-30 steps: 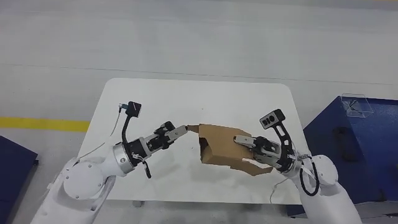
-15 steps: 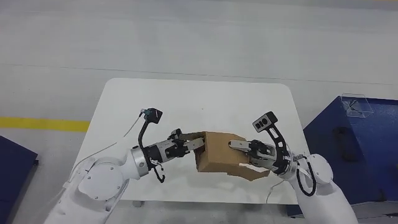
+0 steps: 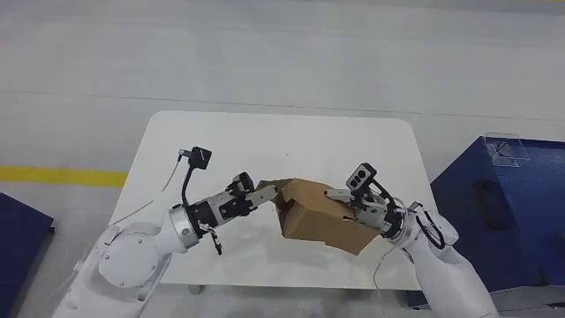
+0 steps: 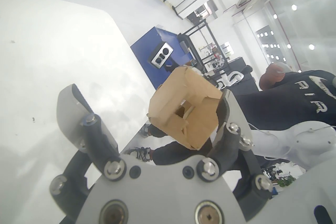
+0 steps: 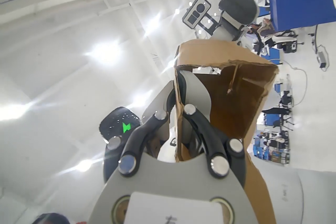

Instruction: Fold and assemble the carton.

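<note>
Looking down from above, one carton (image 3: 313, 214) appeared lifted over the table (image 3: 265, 137), between the left gripper (image 3: 267, 194) and the right gripper (image 3: 341, 197), probably so both ends were reachable for folding. From the left wrist, the left gripper (image 4: 148, 95) was spread wide, one finger (image 4: 232, 112) just beside the carton's (image 4: 183, 114) open end, seemingly to steady it. From the right wrist, the right gripper (image 5: 176, 83) pinched one carton (image 5: 236, 96) wall, one finger inside and one outside, likely bearing its weight while the near end gaped unfolded. Counted: one carton, two grippers, one table.
</note>
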Motion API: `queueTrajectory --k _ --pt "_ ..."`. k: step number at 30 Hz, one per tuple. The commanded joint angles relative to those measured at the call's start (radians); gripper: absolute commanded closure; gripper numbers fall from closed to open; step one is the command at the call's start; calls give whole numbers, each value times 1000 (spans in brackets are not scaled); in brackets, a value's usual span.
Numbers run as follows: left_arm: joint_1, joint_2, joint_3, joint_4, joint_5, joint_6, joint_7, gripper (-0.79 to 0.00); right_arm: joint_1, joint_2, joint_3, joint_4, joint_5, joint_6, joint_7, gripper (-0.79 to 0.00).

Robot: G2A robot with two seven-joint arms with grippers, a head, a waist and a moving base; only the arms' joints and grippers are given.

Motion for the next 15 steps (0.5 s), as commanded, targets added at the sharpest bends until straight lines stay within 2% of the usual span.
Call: queueTrajectory --k 1,5,15 --pt "31 5 -61 -7 -13 -15 29 -785 7 0 -5 10 15 25 19 0" --pt "49 10 -108 11 30 24 50 -785 13 1 -10 17 21 47 43 0" --pt "-15 7 8 48 51 12 -118 -785 4 5 -14 0 2 49 51 0"
